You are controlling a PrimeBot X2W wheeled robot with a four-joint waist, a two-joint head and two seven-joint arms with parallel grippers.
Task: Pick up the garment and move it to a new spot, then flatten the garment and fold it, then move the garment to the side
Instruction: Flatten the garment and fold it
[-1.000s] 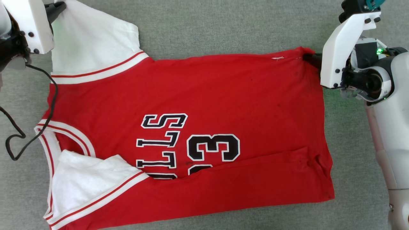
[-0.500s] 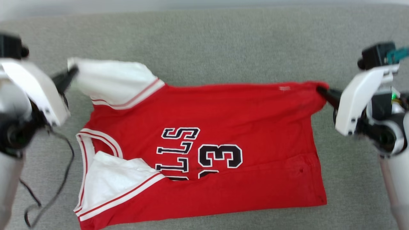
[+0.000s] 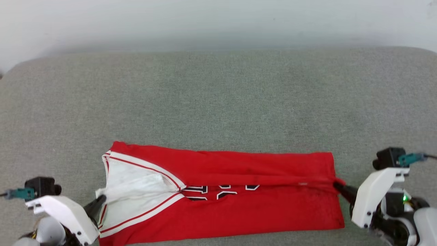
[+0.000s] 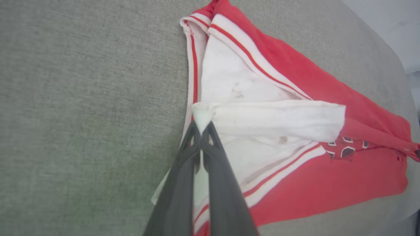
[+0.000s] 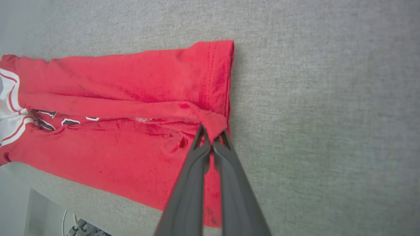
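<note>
Status: garment (image 3: pixel 245 212) lies on the near part of the grey padded surface (image 3: pixel 218 102), its far half doubled over toward the near edge, with the print mostly covered. Left gripper (image 3: pixel 101 199) is pinched tight on the white sleeve tip (image 4: pixel 201 113) at the left end. Right gripper (image 3: pixel 336 186) is clamped on the red hem corner (image 5: pixel 215 123) at the right end.

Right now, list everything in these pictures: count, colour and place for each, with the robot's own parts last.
garment: one, red with white sleeves, striped trim and black-and-white print, lying on the padded surface, far edge drawn over the print.
padded surface: one, grey, under the garment.
wall: one, pale, behind the surface.
cables: count unclear, pale, below the surface's edge.
left gripper: one, dark fingers, shut on a white sleeve corner.
right gripper: one, dark fingers, shut on a red hem corner.
</note>
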